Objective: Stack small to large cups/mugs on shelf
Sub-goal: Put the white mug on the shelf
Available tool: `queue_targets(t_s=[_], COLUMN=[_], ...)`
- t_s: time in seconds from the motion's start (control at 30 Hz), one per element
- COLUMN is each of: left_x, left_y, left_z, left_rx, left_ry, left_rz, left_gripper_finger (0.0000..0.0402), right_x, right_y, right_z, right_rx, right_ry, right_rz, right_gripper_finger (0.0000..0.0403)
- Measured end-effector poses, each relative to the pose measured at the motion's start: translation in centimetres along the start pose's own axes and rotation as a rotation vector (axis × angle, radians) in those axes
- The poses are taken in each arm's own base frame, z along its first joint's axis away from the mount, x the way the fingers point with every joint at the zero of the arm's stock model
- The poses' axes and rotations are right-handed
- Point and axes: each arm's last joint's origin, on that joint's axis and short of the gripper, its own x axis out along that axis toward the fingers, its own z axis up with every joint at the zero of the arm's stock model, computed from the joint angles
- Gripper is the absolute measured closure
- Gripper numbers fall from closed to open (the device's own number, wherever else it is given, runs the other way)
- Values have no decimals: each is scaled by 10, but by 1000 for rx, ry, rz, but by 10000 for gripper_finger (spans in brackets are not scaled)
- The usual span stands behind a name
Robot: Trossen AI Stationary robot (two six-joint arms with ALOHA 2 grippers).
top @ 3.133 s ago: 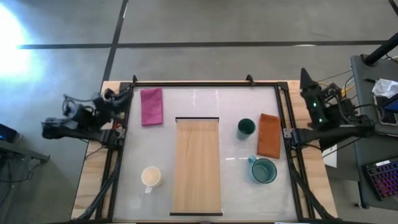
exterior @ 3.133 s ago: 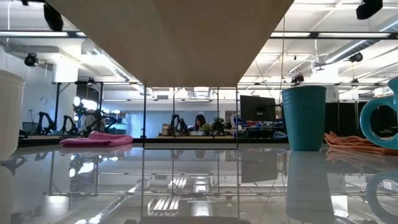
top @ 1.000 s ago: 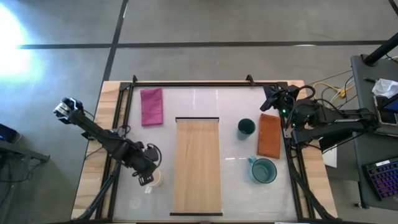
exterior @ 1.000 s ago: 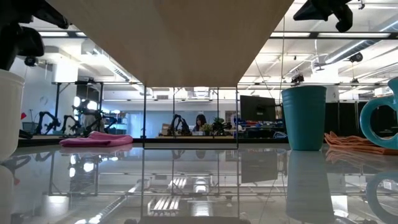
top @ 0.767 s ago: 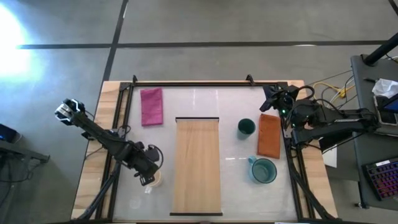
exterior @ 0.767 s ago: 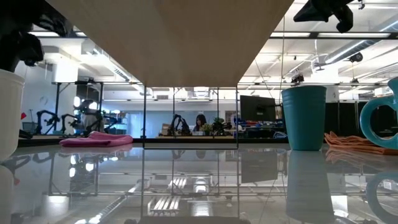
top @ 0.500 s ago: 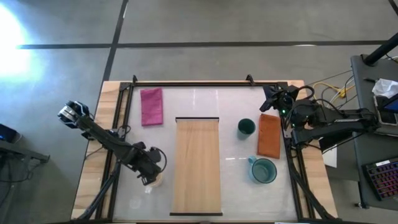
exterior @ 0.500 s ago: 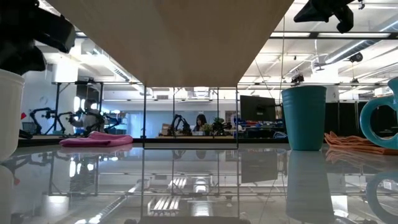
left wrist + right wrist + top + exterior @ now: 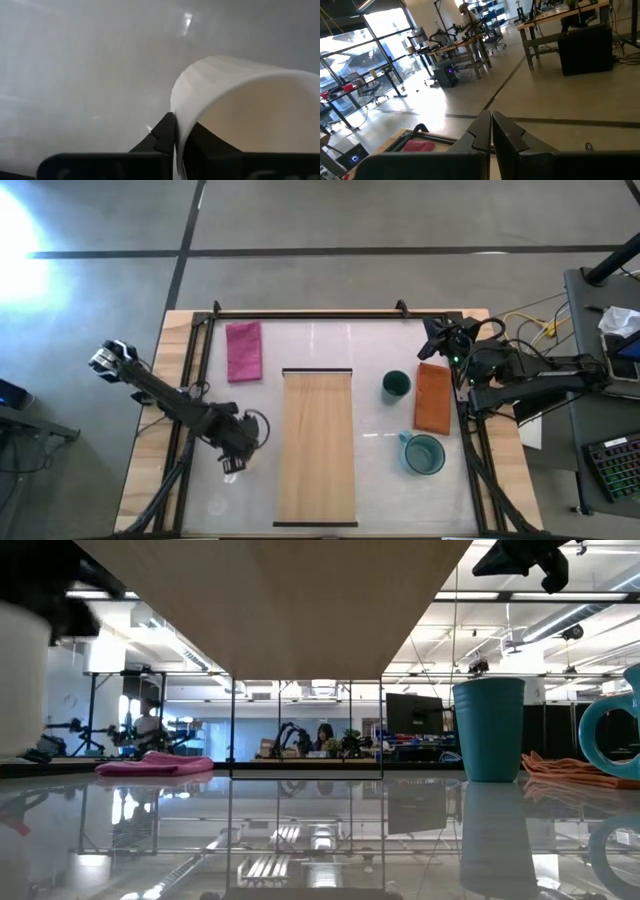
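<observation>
The cream-white mug (image 9: 240,110) is in my left gripper (image 9: 179,145), which is shut on it over the table's near left part (image 9: 240,448), left of the light-wood shelf (image 9: 317,445). In the low view the mug (image 9: 22,680) hangs above the tabletop. The small dark green cup (image 9: 396,385) and the teal mug (image 9: 424,454) stand upright on the table right of the shelf. My right gripper (image 9: 437,340) is shut and empty, high over the table's far right corner. My left gripper pinches the cream mug's wall at the rim (image 9: 176,107), one finger inside the mug (image 9: 205,145) and one outside (image 9: 162,137). It comes from above, pointing down. The mug is lifted clear of the table and hangs roughly upright below the fingers.
A magenta cloth (image 9: 243,350) lies at the far left, an orange cloth (image 9: 432,398) along the right edge beside the green cup. A dark metal frame (image 9: 330,313) runs around the table. The shelf board fills the table's middle, from its centre to the near edge.
My left gripper has come down toward the near edge, shut on the cream mug and lifted it. In the low view the mug has gone from standing on the table to lifted clear of it. The right arm has come lower and moved in toward the table's middle.
</observation>
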Motion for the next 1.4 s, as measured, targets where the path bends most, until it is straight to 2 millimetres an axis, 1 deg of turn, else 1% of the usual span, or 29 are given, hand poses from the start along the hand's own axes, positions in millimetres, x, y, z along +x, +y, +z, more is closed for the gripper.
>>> queue_targets(t_s=[0.13,0.2,0.3,0.4,0.53,0.63,0.7,0.8,0.9,1.0,1.17,1.4], left_x=[-48,-71,-102,-126,-149,-163,-167,-163,-154,-144,-138,-125], left_y=[20,31,47,65,87,96,98,94,89,85,81,78], left_z=[8,13,26,51,89,114,131,156,178,197,214,222], left_rx=[34,81,245,389,503,609,686,799,876,893,906,921], left_ry=[-95,-149,-222,-266,-308,-346,-353,-348,-343,-341,-358,-336], left_rz=[-3,18,74,131,149,173,198,195,164,126,67,1], left_gripper_finger=[400,401,401,401,401,401,401,401,401,401,401,401], right_x=[0,0,0,3,8,11,13,17,23,28,37,54], right_y=[0,0,1,2,0,-2,-3,1,8,15,30,58], right_z=[0,0,0,-1,-2,-7,-14,-25,-30,-30,-29,-37], right_rx=[0,0,1,32,160,235,262,283,291,279,266,238], right_ry=[0,0,16,58,135,221,305,412,442,454,504,652], right_rz=[0,0,34,108,186,208,215,231,235,224,247,329], right_gripper_finger=[394,394,394,394,394,394,394,394,394,394,394,394])
